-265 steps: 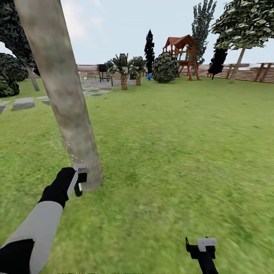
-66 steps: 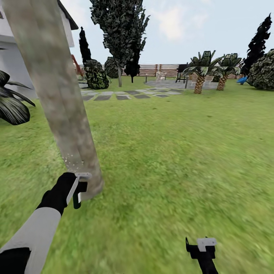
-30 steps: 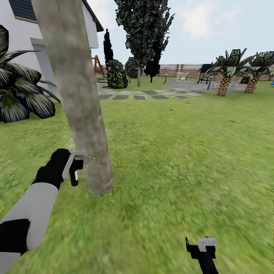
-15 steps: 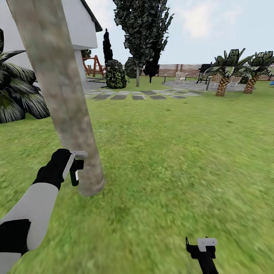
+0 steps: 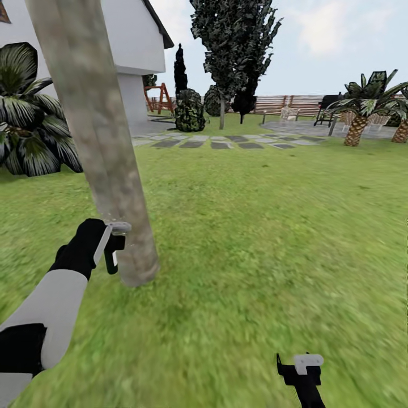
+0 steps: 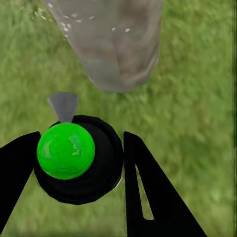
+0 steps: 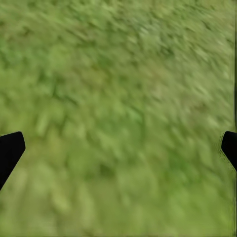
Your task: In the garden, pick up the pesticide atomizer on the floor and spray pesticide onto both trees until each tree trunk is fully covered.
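Because the tree trunk [image 5: 96, 141] is what needs coating, the left gripper [image 5: 116, 249] sits just beside its base, low over the lawn [image 5: 255, 226], fingers clamped on the pesticide atomizer [image 6: 79, 158]. The bottle's long axis runs along the fingers, its green-lit top facing the wrist camera and its grey nozzle [image 6: 62, 105] aimed at the trunk, where pale flecks show. Right gripper [image 5: 300, 368] hangs spread wide over grass, empty.
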